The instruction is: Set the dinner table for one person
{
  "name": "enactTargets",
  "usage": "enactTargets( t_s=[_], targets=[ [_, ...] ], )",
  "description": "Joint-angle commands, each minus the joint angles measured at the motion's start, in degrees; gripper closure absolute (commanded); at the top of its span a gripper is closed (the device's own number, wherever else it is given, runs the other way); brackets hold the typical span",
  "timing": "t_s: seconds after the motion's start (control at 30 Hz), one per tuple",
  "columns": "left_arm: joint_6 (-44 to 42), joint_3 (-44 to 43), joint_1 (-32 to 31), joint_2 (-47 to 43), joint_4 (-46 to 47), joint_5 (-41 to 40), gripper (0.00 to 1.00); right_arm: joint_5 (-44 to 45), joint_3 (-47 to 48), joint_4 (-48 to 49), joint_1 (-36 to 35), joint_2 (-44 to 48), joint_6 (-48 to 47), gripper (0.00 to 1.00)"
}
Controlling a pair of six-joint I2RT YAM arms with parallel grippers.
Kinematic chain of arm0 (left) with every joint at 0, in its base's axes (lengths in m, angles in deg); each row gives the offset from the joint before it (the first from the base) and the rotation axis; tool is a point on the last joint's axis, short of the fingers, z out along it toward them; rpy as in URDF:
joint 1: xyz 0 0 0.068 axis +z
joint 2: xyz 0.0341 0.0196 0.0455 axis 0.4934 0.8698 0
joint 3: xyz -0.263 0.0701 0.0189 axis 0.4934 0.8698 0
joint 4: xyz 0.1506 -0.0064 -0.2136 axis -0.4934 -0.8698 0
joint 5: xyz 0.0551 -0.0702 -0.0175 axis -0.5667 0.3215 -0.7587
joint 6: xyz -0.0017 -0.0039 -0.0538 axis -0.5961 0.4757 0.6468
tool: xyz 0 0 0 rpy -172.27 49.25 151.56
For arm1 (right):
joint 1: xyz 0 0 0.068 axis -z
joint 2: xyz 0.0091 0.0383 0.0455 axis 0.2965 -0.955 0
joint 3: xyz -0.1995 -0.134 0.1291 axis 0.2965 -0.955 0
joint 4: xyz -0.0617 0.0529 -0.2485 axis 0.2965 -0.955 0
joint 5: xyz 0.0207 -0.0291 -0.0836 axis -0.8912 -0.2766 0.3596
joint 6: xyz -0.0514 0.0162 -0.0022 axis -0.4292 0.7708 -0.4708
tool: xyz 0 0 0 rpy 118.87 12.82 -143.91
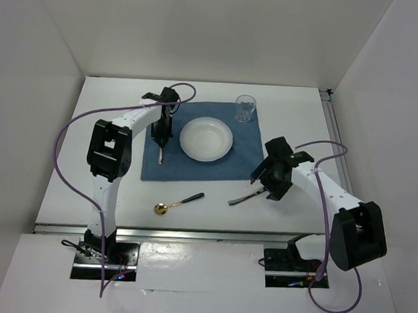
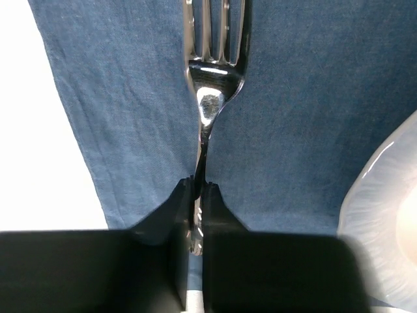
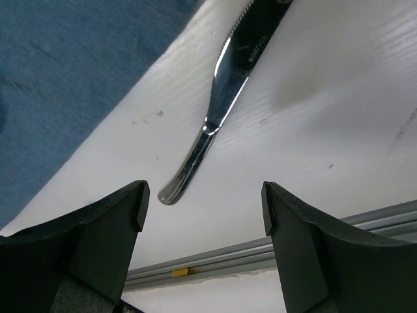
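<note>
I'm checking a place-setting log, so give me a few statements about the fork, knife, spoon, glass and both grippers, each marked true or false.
1. The left gripper is shut on the fork. True.
2. The knife lies on the blue cloth. False: it lies on the bare dinner table, just off the cloth's near right corner.
3. The right gripper is open. True.
4. The glass stands on the plate. False: it stands at the cloth's far right corner, apart from the plate.
5. The spoon lies on the table, nearer the arms than the cloth. True.
</note>
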Motion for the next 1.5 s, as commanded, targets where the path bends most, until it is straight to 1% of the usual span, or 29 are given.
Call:
enactTargets(
  t_s=[0.0,0.03,0.07,0.17,0.2,0.27,0.33,0.37,0.47,0.63,0.77,0.87,1.03,1.07,1.13,1.17,1.2,1.23,1.3,1.33,1.43,1.47],
  targets=[
    [1.3,-1.5,-0.3,1.0,-1.0,0.9,0.80,0.6,-1.8,0.3,-1.3,0.3,3.7,0.19],
    [1.3,-2.0,-0.3,1.0,-1.6,0.9,0.75,0.6,-2.3,0.8,-2.0,-0.5,3.7,0.19],
    [1.3,-2.1,-0.3,1.0,-1.6,0.9,0.67,0.6,-2.3,1.7,-3.0,-1.4,4.3,0.19],
    [1.3,-1.5,-0.3,0.4,-1.1,0.9,0.56,0.6,-2.3,2.3,-5.4,-4.1,5.6,0.19],
    [1.3,-1.5,-0.3,-0.3,-1.1,0.9,0.48,1.1,-2.3,2.3,-6.0,-4.8,5.6,0.22],
    [1.3,-1.5,-0.3,-1.6,-1.6,0.9,0.41,1.7,-2.3,3.5,-7.6,-6.9,7.2,0.24],
    [1.3,-1.5,-0.3,-2.8,-2.1,0.9,0.29,2.3,-1.8,4.2,-8.2,-8.2,8.0,0.29],
    [1.3,-2.0,-0.3,-4.5,-2.8,0.4,0.29,2.3,-1.8,4.9,-9.0,-9.5,8.5,0.29],
    [1.3,-2.7,-0.3,-7.5,-3.5,-0.4,0.27,2.3,-1.2,5.6,-9.0,-11.8,9.1,0.34],
    [1.3,-2.7,-0.3,-16.3,-4.5,-1.0,0.27,4.5,-0.1,6.3,-9.0,-14.2,10.9,0.41],
    [1.3,-2.7,-0.3,-21.5,-4.5,-1.5,0.27,5.7,1.1,5.7,-9.0,-17.1,12.0,0.44],
    [1.3,-2.1,-0.3,-23.5,-5.1,-1.5,0.28,5.7,1.1,5.7,-9.0,-18.7,12.5,0.50],
    [1.3,-1.0,-0.3,-25.3,-5.8,-1.5,0.28,5.2,-0.1,5.7,-8.4,-20.1,13.7,0.50],
    [1.3,-1.0,-0.3,-25.3,-5.8,-1.0,0.28,5.2,-0.9,6.4,-8.4,-20.1,13.7,0.52],
    [0.8,0.1,-0.3,-25.8,-5.8,-1.0,0.28,4.6,-2.2,7.1,-7.7,-20.7,13.7,0.58],
    [0.8,0.1,-0.3,-25.8,-5.2,-1.0,0.28,3.9,-2.3,7.1,-6.8,-20.7,13.7,0.58],
    [0.8,0.6,-0.3,-25.8,-5.2,-0.4,0.28,3.2,-3.2,7.8,-6.3,-20.7,13.7,0.62],
    [0.8,0.6,-0.3,-25.8,-5.2,-0.4,0.28,3.2,-3.7,8.5,-5.2,-20.7,13.7,0.71],
    [0.8,1.2,-0.3,-26.5,-4.7,-0.4,0.28,3.2,-4.5,8.5,-4.4,-20.1,13.7,0.75],
    [0.8,1.2,-0.3,-26.5,-4.7,0.2,0.28,3.2,-5.0,8.5,-3.8,-19.5,13.7,0.80],
    [0.8,1.7,-0.3,-27.0,-4.7,0.2,0.28,5.5,-5.0,6.5,-3.3,-17.3,13.2,0.88],
    [0.8,1.7,-0.3,-27.0,-4.7,0.2,0.28,6.2,-4.3,5.7,-2.7,-16.5,12.7,0.93]
  ],
)
